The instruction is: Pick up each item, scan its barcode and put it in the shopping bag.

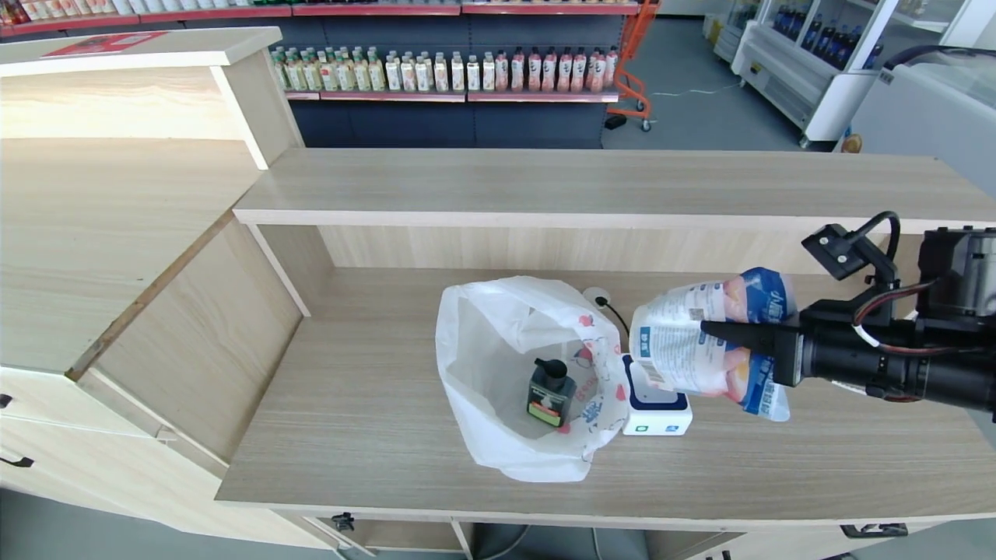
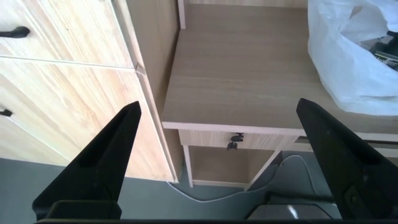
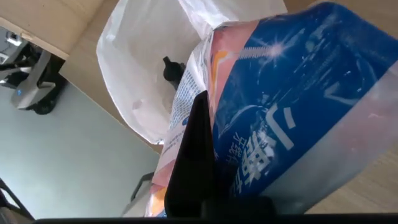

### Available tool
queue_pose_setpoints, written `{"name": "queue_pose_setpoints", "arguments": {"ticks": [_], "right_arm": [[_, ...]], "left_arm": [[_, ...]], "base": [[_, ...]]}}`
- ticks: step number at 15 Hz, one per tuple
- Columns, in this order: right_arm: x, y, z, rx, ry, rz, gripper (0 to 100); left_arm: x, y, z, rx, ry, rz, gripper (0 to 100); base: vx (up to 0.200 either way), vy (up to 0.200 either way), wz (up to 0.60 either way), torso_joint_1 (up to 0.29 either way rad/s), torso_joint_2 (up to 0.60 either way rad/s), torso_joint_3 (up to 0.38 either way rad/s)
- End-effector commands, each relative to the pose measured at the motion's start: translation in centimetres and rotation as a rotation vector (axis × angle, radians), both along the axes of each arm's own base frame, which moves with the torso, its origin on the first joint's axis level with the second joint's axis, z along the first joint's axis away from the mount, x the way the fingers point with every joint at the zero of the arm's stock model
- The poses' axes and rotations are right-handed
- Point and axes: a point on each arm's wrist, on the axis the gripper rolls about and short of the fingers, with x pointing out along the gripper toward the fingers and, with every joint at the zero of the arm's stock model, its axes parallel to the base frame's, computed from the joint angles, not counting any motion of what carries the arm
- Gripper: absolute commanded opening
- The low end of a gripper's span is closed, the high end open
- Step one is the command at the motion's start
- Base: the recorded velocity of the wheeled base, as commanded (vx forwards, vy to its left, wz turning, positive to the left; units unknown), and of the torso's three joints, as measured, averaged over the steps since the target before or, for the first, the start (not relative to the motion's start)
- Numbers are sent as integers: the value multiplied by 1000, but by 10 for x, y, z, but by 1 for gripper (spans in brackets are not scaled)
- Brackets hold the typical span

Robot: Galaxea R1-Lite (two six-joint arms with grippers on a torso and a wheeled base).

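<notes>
- While the right gripper (image 1: 714,331) reaches in from the right edge of the head frame, its fingers are clamped on a pouch (image 1: 685,350), with one dark finger lying across the pouch's white printed face.
- The pouch, white, blue and pink, hangs tilted above the counter (image 1: 373,420) at centre right of the frame. Its lower left corner is over the scanner (image 1: 655,404).
- The scanner, white with a blue top, sits on the counter just right of the bag (image 1: 482,365).
- The bag is white and thin, with its mouth open, at the centre of the frame. A dark pump bottle (image 1: 550,393) stands upright inside it.
- A black cable (image 1: 616,315) runs from behind the scanner toward the back of the counter, past the bag's rim.
- The left gripper (image 2: 217,109) has its fingers wide apart with nothing between them. It hangs off the counter's front edge, with the bag farther along the counter.
- A shelf (image 1: 443,95) of bottles runs across the top centre of the head frame.
</notes>
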Motion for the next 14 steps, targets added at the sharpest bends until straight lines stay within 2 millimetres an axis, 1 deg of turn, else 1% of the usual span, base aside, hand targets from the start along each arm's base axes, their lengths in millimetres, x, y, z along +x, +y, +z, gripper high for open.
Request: {"name": "queue_pose_setpoints", "arguments": {"ticks": [1, 5, 7, 9, 13, 14], "right_arm": [[12, 6, -11, -9, 61, 14, 0], [29, 13, -35, -26, 138, 29, 0], [44, 16, -40, -37, 134, 34, 0], [59, 18, -54, -109, 86, 73, 0], [80, 26, -72, -110, 70, 111, 0], [86, 30, -72, -105, 62, 125, 0]], "left_arm": [[0, 0, 0, -3, 0, 1, 100], [0, 0, 0, -1, 0, -1, 100], [0, 0, 0, -1, 0, 1, 100], [0, 0, 0, -1, 0, 1, 100], [0, 0, 0, -1, 0, 1, 100], [0, 0, 0, -1, 0, 1, 100]], "base": [[0, 0, 0, 0, 0, 0], [0, 0, 0, 0, 0, 0], [0, 0, 0, 0, 0, 0], [0, 0, 0, 0, 0, 0], [0, 0, 0, 0, 0, 0], [0, 0, 0, 0, 0, 0]]}}
